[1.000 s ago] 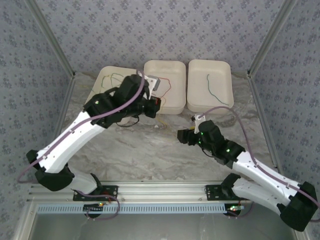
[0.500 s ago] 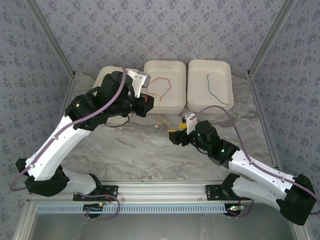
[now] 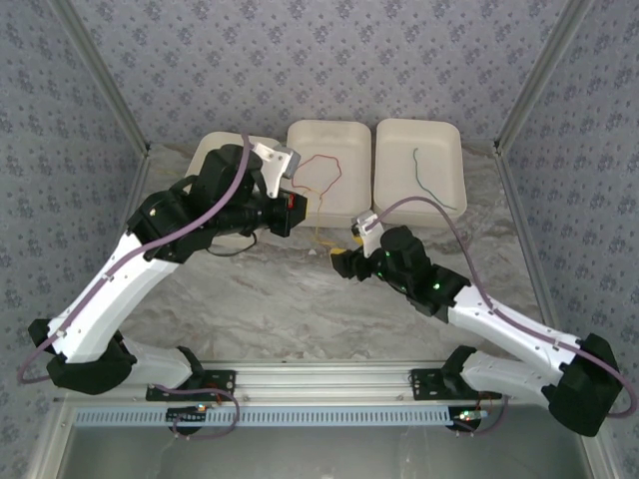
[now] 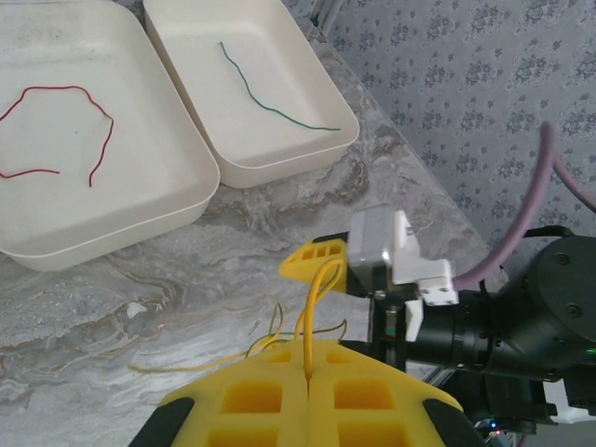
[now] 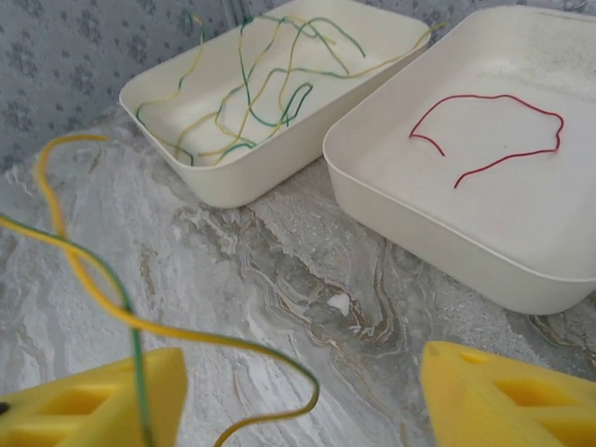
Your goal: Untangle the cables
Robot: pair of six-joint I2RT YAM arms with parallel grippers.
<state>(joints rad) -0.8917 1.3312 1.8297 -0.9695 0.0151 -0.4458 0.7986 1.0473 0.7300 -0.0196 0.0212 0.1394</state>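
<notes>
Shut tight on a thin yellow cable (image 4: 317,289): left tool (image 4: 307,377), above the counter (image 5: 279,270). Directly opposite and close by, right tool (image 5: 300,400), jaws wide apart, nothing clamped between them, with the yellow cable and a green strand (image 5: 138,372) draped past one fingertip. Behind, three white trays side by side on the counter: a tangle of green and yellow cables (image 5: 251,102) in the left tray (image 5: 242,177), one red cable (image 5: 503,95) in the middle tray (image 5: 447,242), one green cable (image 4: 270,93) in the right tray (image 4: 279,163).
</notes>
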